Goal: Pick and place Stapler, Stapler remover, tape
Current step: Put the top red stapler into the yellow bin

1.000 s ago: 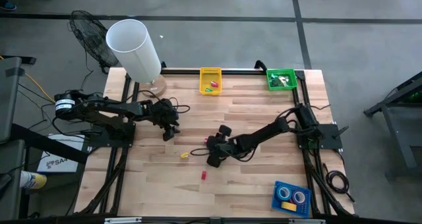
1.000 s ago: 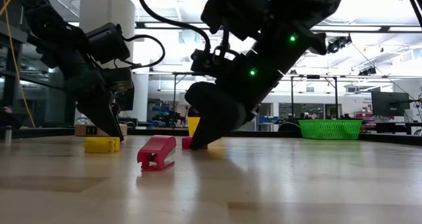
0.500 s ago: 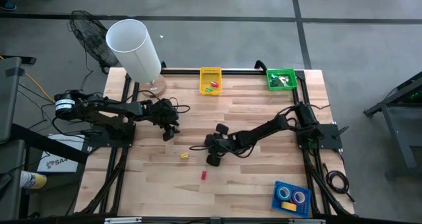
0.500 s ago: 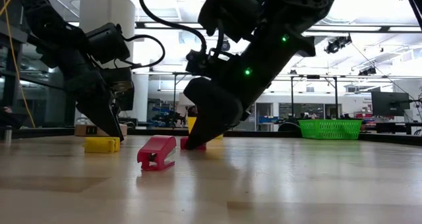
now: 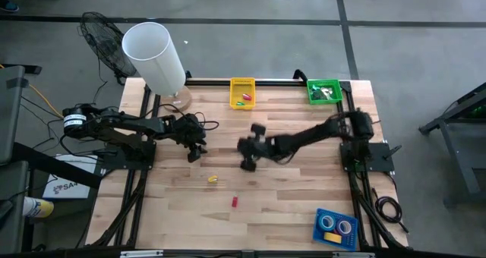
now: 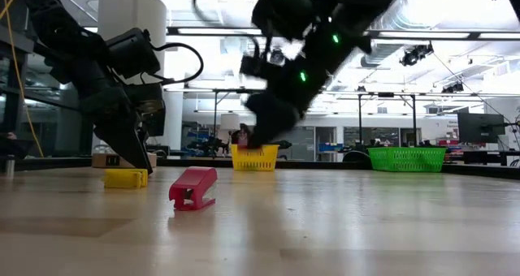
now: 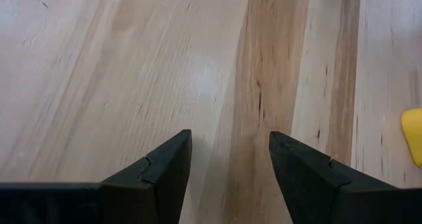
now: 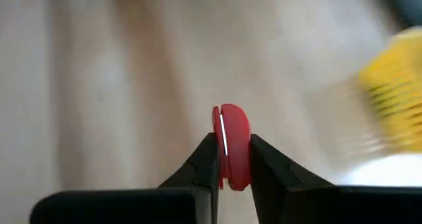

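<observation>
From above, I count two baskets on the table's far edge, one yellow basket and one green basket; one blue tray with two tape rolls sits at the near right corner; the right gripper hangs mid-table; the left gripper waits toward the left edge. Low down, I see one yellow piece and one red piece on the wood. At my left wrist, fingers are spread over bare wood. At my right wrist, fingers pinch one red stapler remover.
</observation>
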Robot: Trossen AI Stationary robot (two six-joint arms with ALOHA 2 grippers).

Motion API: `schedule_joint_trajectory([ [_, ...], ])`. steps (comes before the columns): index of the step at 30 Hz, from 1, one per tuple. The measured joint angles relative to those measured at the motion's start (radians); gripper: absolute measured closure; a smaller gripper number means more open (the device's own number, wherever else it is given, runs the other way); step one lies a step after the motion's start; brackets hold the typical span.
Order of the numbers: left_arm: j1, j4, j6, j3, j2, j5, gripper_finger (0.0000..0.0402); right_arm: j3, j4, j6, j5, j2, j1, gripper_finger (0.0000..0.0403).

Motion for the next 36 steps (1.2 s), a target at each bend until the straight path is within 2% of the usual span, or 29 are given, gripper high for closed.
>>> schedule_joint_trajectory([
  [10,0.0,0.001,-0.014,0.0,0.0,-0.004,0.0199,0.006,0.079,-0.088,0.005,-0.089,-0.247,0.0358],
  [18,0.0,0.001,-0.014,0.001,0.0,-0.012,0.0199,0.005,0.144,-0.228,-0.159,-0.088,-0.456,0.0354],
  [22,0.0,0.001,-0.014,0.001,0.0,-0.013,0.0199,0.006,0.185,-0.243,-0.305,-0.083,-0.544,0.0354],
  [30,0.0,0.002,-0.014,0.001,0.0,-0.016,0.0199,0.007,0.225,-0.28,-0.428,-0.033,-0.602,0.035],
  [36,0.0,0.002,-0.014,0.001,0.0,-0.017,0.0199,0.007,0.242,-0.291,-0.373,-0.015,-0.601,0.0336],
])
